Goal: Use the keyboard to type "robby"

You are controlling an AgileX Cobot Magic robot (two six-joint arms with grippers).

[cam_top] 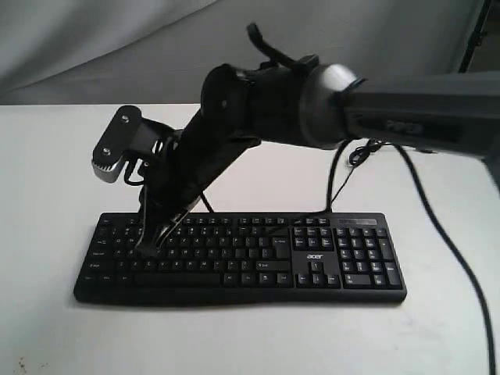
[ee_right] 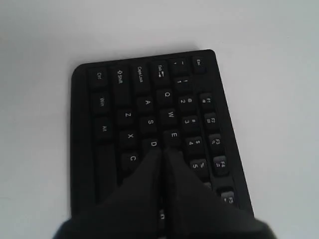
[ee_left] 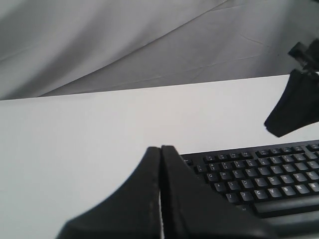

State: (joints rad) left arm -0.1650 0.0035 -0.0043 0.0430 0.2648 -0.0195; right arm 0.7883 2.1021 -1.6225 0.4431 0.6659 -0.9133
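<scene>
The black keyboard (cam_top: 312, 269) lies flat on the white table, its acer logo (cam_top: 314, 255) right of the main keys. My right arm reaches across from the right, and my right gripper (cam_top: 148, 241) points down onto the keyboard's left part. In the right wrist view, the right gripper (ee_right: 162, 150) is shut, its tips close together just past the D and E keys of the keyboard (ee_right: 124, 99), covering the keys behind them. My left gripper (ee_left: 160, 148) is shut on nothing and is held up well away from the keyboard (ee_left: 259, 179); the exterior view does not show it.
A thin black cable (cam_top: 336, 176) loops from the keyboard's back edge up toward the right arm. A thicker arm cable (cam_top: 453, 258) trails down the table's right side. Grey cloth (cam_top: 94, 47) hangs behind the table. The right arm (ee_left: 296, 107) shows in the left wrist view.
</scene>
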